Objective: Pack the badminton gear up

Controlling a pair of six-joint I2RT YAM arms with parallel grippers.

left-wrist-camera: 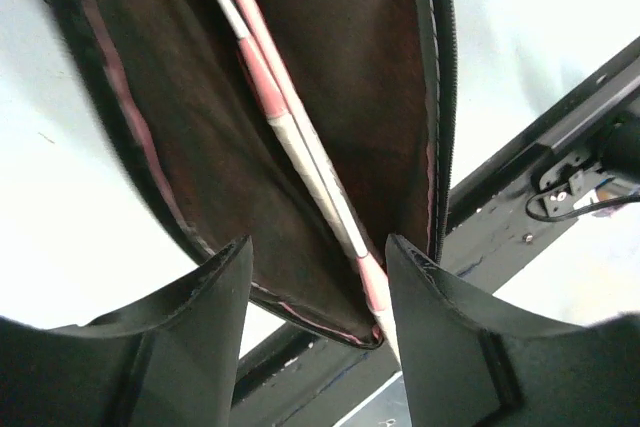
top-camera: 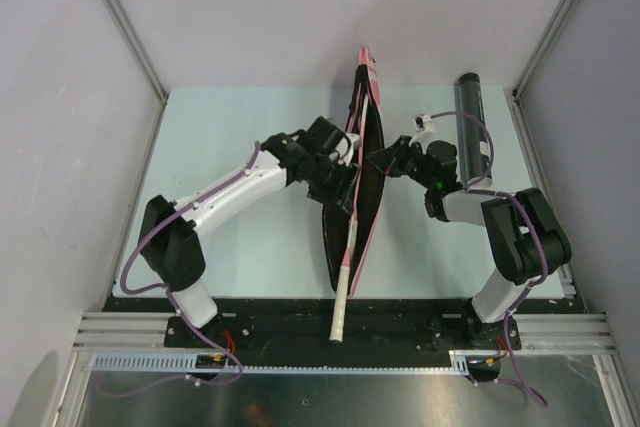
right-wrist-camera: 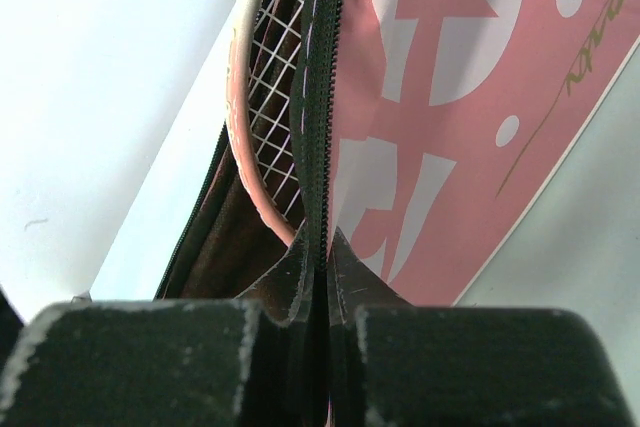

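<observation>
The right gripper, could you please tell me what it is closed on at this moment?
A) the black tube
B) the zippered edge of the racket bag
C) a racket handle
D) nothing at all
B: in the right wrist view the right gripper is pinched shut on the racket bag, along its black zipper edge.

Robot lab test cell: plain white panels (top-camera: 330,7) in aluminium extrusion framing (top-camera: 122,22), pale counter (top-camera: 240,127), left arm (top-camera: 225,192) and right arm (top-camera: 510,237) bolted to black base plate (top-camera: 290,312), slotted cable duct (top-camera: 140,359) in front.
</observation>
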